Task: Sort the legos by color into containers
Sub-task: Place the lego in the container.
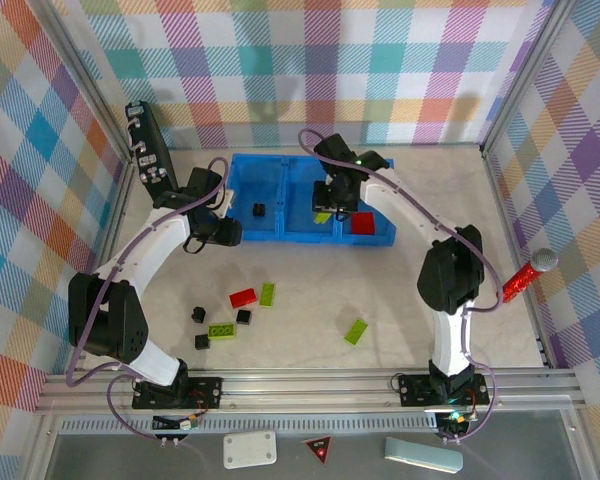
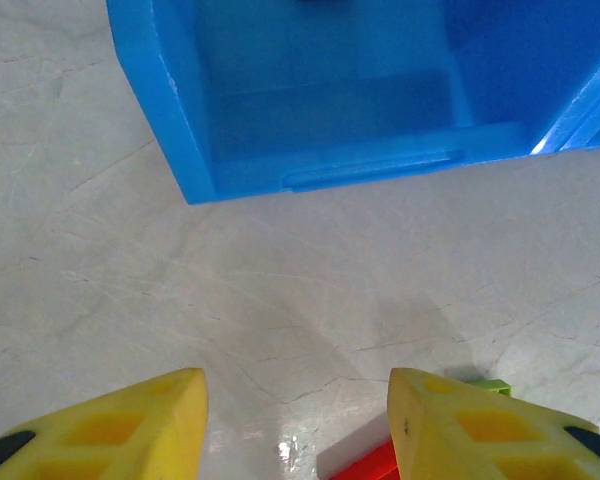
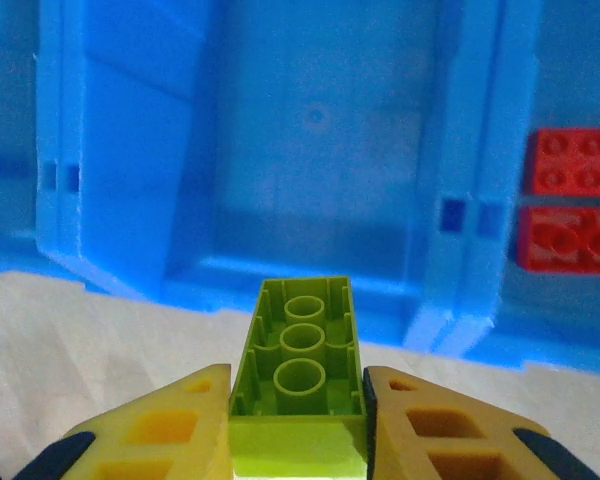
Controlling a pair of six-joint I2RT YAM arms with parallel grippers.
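Observation:
The containers are three oblong compartments of one blue tray (image 1: 280, 168). A black cube (image 1: 259, 209) lies in the left one and red bricks (image 3: 570, 200) in the right one. My right gripper (image 3: 298, 420) is shut on a lime-green brick (image 3: 300, 360), underside up, at the front wall of the middle compartment (image 3: 320, 150). My left gripper (image 2: 295, 420) hangs open over bare table just in front of the tray's left corner (image 2: 195, 170), nothing between its yellow fingers (image 2: 130, 425). A red brick (image 2: 365, 465) and a green one (image 2: 492, 385) peek out by its right finger.
Loose legos lie on the table's near half: a red brick (image 1: 243, 297), green bricks (image 1: 267, 294) (image 1: 220, 331) (image 1: 356, 331) and black cubes (image 1: 198, 314) (image 1: 243, 316) (image 1: 202, 341). A black case (image 1: 145, 140) leans at the back left. Checked walls enclose the table.

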